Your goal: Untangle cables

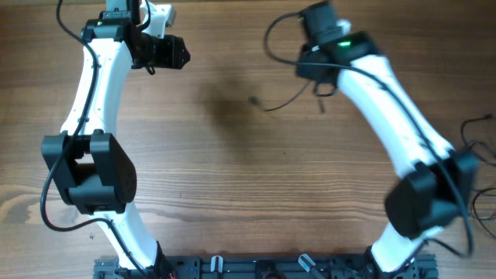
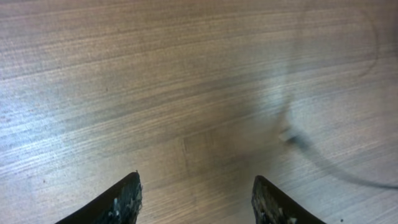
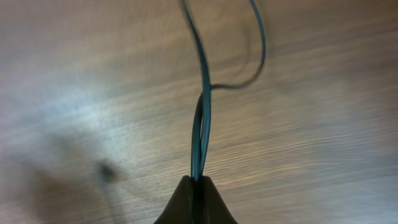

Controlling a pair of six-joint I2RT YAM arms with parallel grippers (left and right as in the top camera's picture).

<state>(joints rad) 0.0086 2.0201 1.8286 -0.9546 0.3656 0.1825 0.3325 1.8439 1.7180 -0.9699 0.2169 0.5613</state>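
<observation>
A thin black cable [image 1: 288,101] hangs from my right gripper [image 1: 319,80] at the back of the table and trails left to a small plug end [image 1: 253,99]. The right wrist view has the right gripper [image 3: 199,180] shut on two strands of the cable [image 3: 200,124], which rise away and split into a loop [image 3: 260,56]. My left gripper [image 1: 184,53] is at the back left, apart from the cable. It stands open [image 2: 198,186] over bare wood. A blurred stretch of cable [image 2: 301,142] lies ahead and to its right.
Thin loose black cables [image 1: 477,136] lie at the table's right edge. A black rail [image 1: 256,267] runs along the front edge between the two arm bases. The wooden tabletop [image 1: 232,170] spreads between the arms.
</observation>
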